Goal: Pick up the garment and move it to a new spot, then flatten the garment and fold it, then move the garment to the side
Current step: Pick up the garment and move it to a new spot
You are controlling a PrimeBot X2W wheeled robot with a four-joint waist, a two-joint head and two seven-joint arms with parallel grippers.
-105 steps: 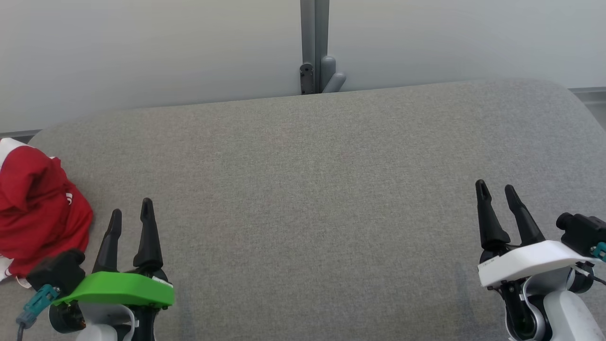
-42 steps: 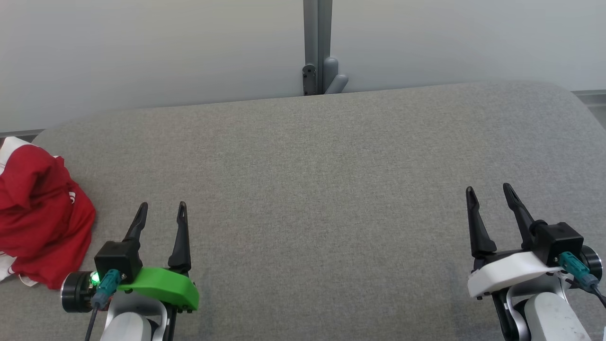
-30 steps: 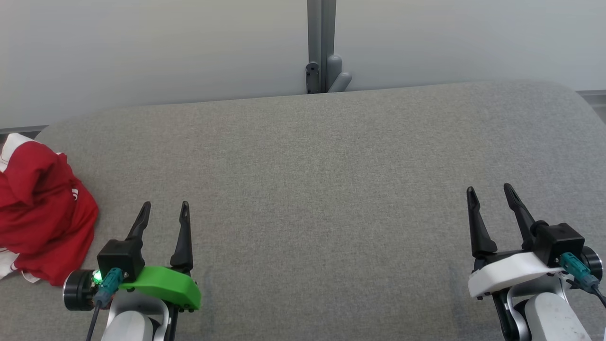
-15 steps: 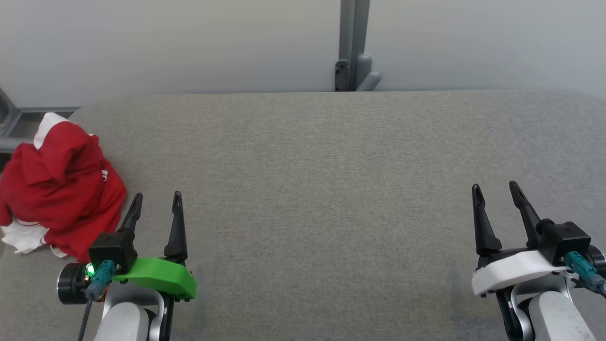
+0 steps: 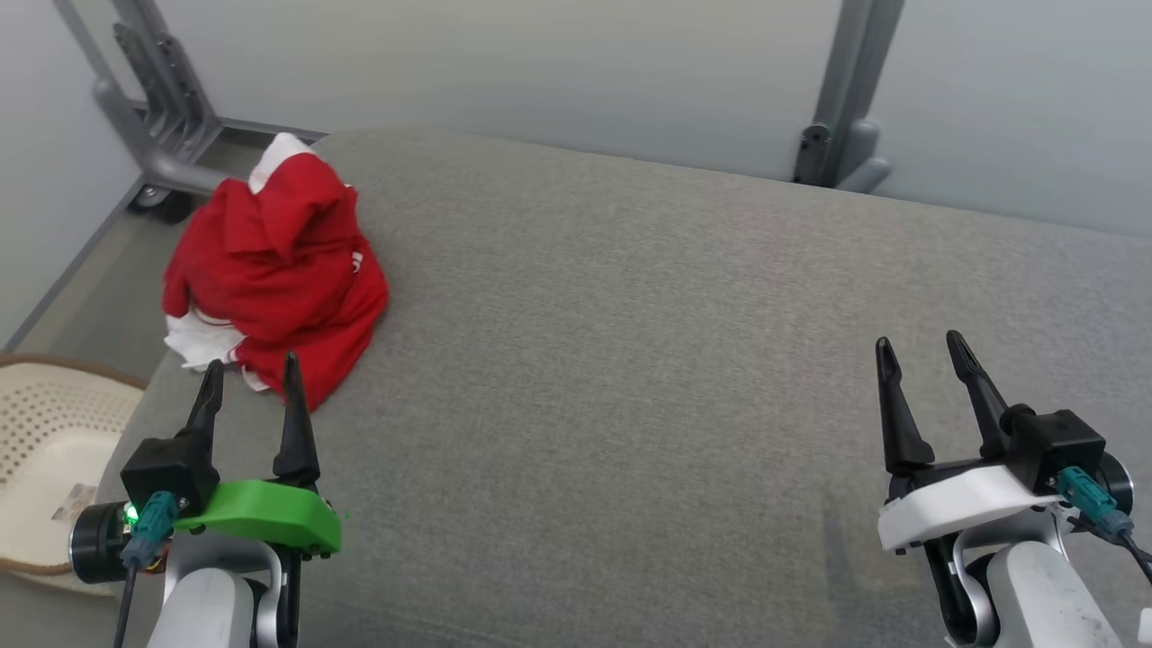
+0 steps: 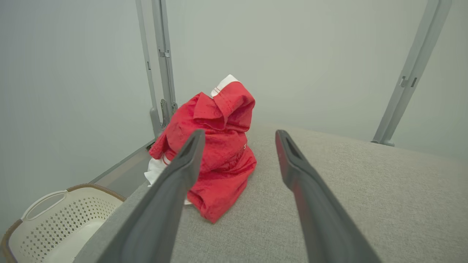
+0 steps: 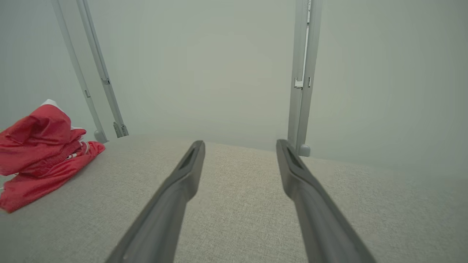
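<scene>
Garment (image 5: pixel 270 270): red fabric w/ white trim, crumpled in a loose heap. It sits at the far-left corner of the grey padded surface (image 5: pixel 630 360), close to the edge. A folded red flap w/ a white band peaks at the top, white fabric pokes out at the lower left side, and there's a small white mark on the red, not legible. Left gripper (image 5: pixel 252 362) hangs just short of the heap's near edge, fingers apart, nothing between them. Right gripper (image 5: pixel 919 338) is well apart on the right side, fingers also spread, empty. A perforated cream basket (image 5: pixel 36 423) sits on the floor beside the surface's left end.
</scene>
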